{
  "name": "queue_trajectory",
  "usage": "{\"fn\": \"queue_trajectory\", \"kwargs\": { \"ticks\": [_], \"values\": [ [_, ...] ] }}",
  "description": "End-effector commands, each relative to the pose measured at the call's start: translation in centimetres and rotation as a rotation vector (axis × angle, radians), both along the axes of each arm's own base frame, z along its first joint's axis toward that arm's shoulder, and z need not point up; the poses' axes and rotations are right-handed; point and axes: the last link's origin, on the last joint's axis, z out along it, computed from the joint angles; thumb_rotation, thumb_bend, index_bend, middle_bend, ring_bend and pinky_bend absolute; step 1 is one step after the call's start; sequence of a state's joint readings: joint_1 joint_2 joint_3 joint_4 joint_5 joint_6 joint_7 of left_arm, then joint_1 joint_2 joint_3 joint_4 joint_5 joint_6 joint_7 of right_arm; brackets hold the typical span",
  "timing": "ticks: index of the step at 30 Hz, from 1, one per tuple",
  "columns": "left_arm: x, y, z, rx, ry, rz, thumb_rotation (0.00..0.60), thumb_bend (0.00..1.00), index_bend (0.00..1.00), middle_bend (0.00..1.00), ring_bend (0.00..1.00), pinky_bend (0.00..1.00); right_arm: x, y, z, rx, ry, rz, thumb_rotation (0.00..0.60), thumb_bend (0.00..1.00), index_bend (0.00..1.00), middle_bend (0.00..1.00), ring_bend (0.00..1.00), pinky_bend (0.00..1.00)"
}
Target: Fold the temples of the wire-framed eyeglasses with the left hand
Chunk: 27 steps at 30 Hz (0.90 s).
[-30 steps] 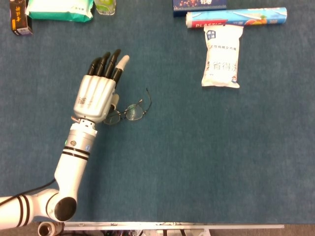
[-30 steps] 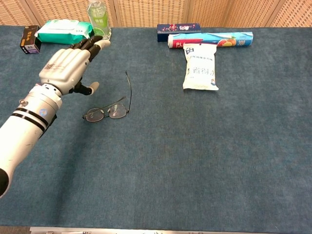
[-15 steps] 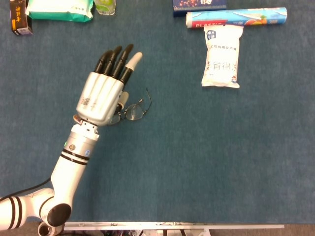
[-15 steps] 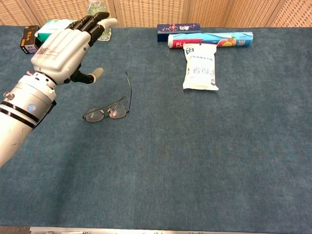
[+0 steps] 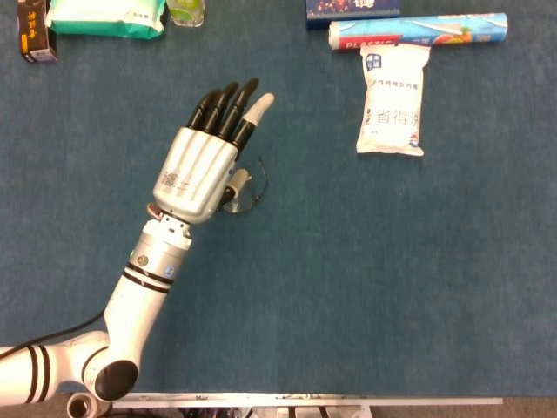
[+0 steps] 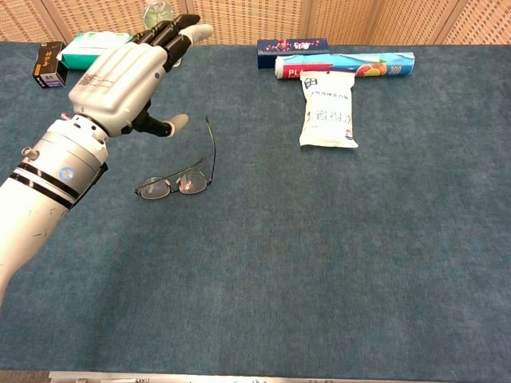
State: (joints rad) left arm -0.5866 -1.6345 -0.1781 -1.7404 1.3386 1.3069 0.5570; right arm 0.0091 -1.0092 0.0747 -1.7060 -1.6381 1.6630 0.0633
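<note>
Hovering above the eyeglasses (image 6: 174, 184), the left hand (image 6: 121, 80) is empty with fingers extended and apart, apparently positioned for reaching one raised temple; eyeglasses lie on the counter (image 6: 319, 263), one temple unfolded.

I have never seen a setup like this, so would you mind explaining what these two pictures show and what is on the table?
Both pictures come from the robot's own cameras: the head view looks straight down, the chest view looks forward across the table. The white and black five-fingered left hand is on the end of a robot arm. It hovers open above the wire-framed eyeglasses and holds nothing. The glasses lie on the blue cloth table with one temple sticking out, not folded. At the far edge lie a white pouch of disposable underwear, a long plastic-wrap box, a green wipes pack and a small black box. The right hand is not shown.
</note>
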Motion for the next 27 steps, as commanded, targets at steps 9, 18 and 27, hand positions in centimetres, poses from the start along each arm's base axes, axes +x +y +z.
{"fn": "queue_trajectory", "kwargs": {
  "ticks": [9,18,27],
  "values": [
    [0.4,1.1,-1.1,-0.023,0.001,0.028,0.6,0.17,0.0,0.0,0.0,0.1,0.0,0.0,0.2,-0.006,-0.002,0.001,0.6,0.47,0.47,0.37,0.23,0.41],
    [1.0,1.7,-2.0,-0.042,0.003,0.043,0.6,0.16,0.0,0.0,0.0,0.1,0.0,0.0,0.4,-0.009,-0.005,-0.001,0.6,0.47,0.47,0.37,0.23,0.41],
    [1.5,2.1,-2.7,-0.059,-0.002,0.057,0.6,0.16,0.0,0.0,0.0,0.1,0.0,0.1,0.5,-0.011,-0.006,0.001,0.6,0.47,0.47,0.37,0.23,0.41]
  ]
}}
